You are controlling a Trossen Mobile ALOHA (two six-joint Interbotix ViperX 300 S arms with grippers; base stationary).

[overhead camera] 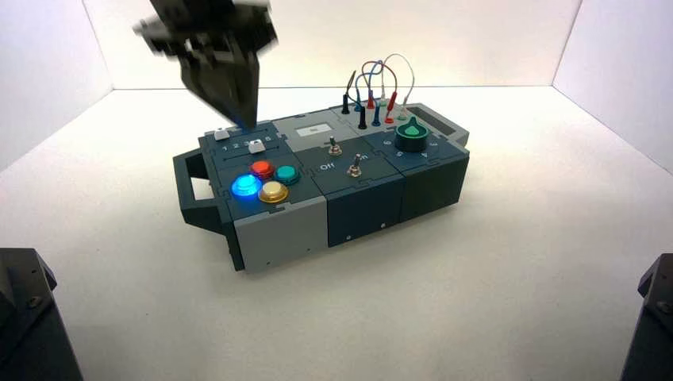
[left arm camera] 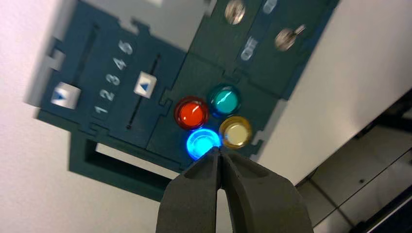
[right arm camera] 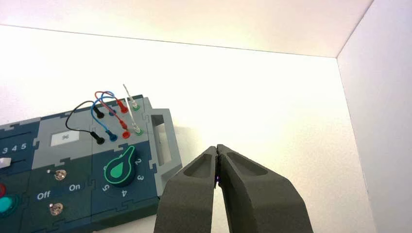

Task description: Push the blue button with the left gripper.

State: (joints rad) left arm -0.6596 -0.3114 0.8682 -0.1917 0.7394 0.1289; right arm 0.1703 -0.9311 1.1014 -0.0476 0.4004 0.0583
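Observation:
The blue button (overhead camera: 245, 186) glows bright blue at the front left of the box's button cluster, beside the red (overhead camera: 262, 168), teal-green (overhead camera: 286, 175) and yellow (overhead camera: 273, 191) buttons. My left gripper (overhead camera: 242, 119) hangs just above the box's left part, over the sliders, fingers shut and empty. In the left wrist view the blue button (left arm camera: 201, 142) glows just beyond the left gripper's (left arm camera: 219, 151) closed tips, apart from them. My right gripper (right arm camera: 217, 149) is shut and empty, off to the box's right; it does not show in the high view.
The box (overhead camera: 365, 206) stands turned on the white table. It bears two white sliders (overhead camera: 255, 146), two toggle switches (overhead camera: 355, 167), a large green knob (overhead camera: 412, 133) and plugged wires (overhead camera: 379, 87). White walls enclose the table. Dark blocks (overhead camera: 24, 317) sit at the front corners.

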